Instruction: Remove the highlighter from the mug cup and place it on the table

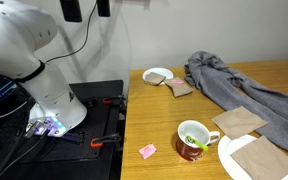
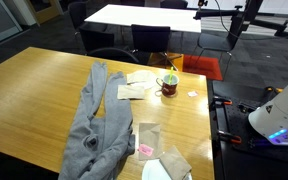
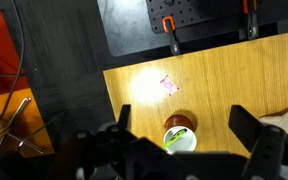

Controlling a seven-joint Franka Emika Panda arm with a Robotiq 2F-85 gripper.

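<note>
On the table (image 1: 149,115), close to the edge by the robot: the mug (image 1: 192,140), standing upright, red outside and white inside. In the mug, the highlighter (image 1: 190,137), yellow-green, resting against the inner wall. Near the mug, closer to the table edge, a pink packet (image 1: 147,150), lying flat on the wood. In the wrist view, the gripper (image 3: 179,112) up high over the table. Hangs off to the robot's side of the mug, fingers (image 3: 254,135) spread wide apart, pinching nothing. Between the two fingers in that view, the mug seen from above, with the green highlighter at its rim. Past the mug, a grey cloth (image 1: 234,85), a brown napkin (image 1: 239,120), a white plate (image 1: 227,157) and another small plate (image 1: 157,74).
</note>
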